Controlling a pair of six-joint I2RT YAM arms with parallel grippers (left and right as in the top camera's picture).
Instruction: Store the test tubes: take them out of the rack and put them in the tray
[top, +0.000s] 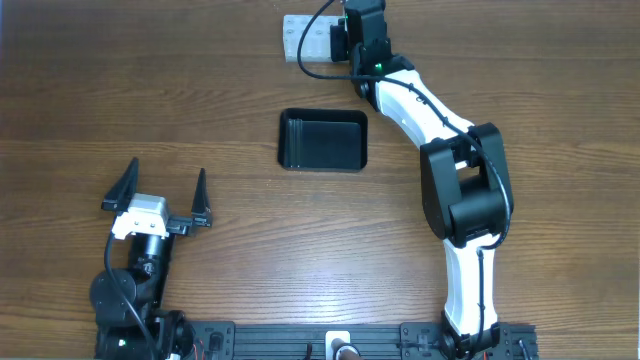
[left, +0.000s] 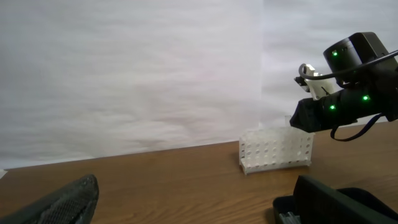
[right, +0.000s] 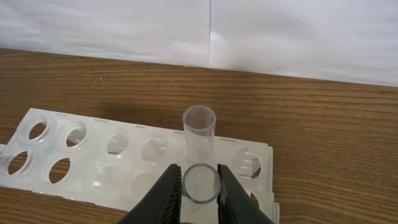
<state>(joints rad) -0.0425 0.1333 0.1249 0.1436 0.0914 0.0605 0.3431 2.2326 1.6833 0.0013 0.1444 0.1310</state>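
A white test tube rack (top: 305, 38) stands at the table's far edge, also seen as the rack (left: 275, 149) in the left wrist view and the rack (right: 93, 165) in the right wrist view. My right gripper (right: 199, 169) is over the rack's end, shut on a clear test tube (right: 200, 185). A second clear tube (right: 199, 129) stands upright in a hole just behind it. The black tray (top: 322, 140) lies mid-table, nearer than the rack. My left gripper (top: 167, 170) rests open at the near left, nothing between its fingers.
The right arm (top: 440, 120) stretches from the near right across to the rack, passing just right of the tray. A white wall rises behind the table's far edge. Bare wood lies between the left gripper and the tray.
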